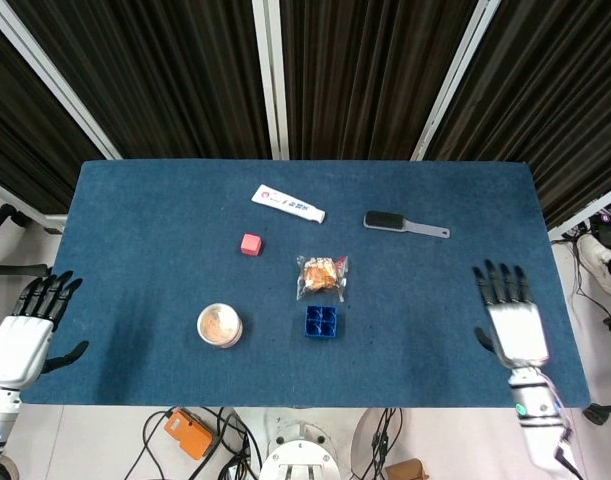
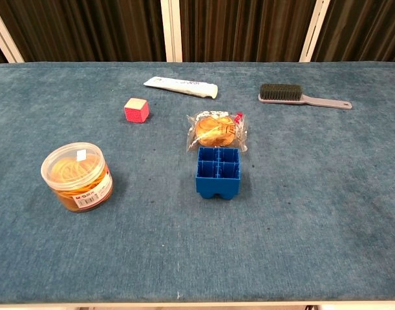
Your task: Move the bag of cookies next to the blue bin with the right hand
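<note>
The clear bag of cookies lies flat on the blue cloth, touching the far side of the small blue bin. Nothing holds the bag. My right hand hovers far off at the table's right front corner, fingers spread and empty. Off the table's left front corner, my left hand is open too. Neither hand shows in the chest view.
A round tub of orange rubber bands stands front left. A pink cube, a white tube and a grey brush lie further back.
</note>
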Controlling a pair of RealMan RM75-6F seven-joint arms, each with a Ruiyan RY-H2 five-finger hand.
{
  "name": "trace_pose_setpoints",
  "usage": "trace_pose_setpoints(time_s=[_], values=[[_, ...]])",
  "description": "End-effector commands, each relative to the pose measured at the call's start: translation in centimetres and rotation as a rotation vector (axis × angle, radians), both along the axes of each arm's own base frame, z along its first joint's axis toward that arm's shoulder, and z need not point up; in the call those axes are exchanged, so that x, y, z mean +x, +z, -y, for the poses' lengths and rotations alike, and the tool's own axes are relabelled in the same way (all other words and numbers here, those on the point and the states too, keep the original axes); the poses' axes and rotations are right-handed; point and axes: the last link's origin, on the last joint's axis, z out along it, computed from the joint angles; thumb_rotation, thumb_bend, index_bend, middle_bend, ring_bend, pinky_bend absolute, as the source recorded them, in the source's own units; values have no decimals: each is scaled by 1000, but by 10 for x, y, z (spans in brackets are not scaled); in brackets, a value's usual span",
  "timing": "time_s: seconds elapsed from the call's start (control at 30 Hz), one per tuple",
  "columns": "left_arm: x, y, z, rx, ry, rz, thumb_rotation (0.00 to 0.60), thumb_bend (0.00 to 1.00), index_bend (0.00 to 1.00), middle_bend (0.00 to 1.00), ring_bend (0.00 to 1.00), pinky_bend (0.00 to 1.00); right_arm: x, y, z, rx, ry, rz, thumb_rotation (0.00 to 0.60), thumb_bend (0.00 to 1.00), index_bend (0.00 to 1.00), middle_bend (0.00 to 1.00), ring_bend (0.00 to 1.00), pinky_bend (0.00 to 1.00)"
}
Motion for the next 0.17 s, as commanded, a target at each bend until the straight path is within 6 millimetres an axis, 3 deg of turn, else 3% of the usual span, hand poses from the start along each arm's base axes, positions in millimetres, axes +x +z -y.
trace_pose_setpoints(time_s=[0.03, 0.17], values=[[2, -3, -1, 2, 1, -4, 600, 158, 0, 0, 0, 5, -47, 28, -40, 6, -37, 31, 600, 333, 0, 0, 0, 0], [2, -5, -1, 13, 10, -13, 600, 158, 0, 0, 0, 5, -44, 32, -38, 23, 1, 61, 600, 334, 0, 0, 0, 0]])
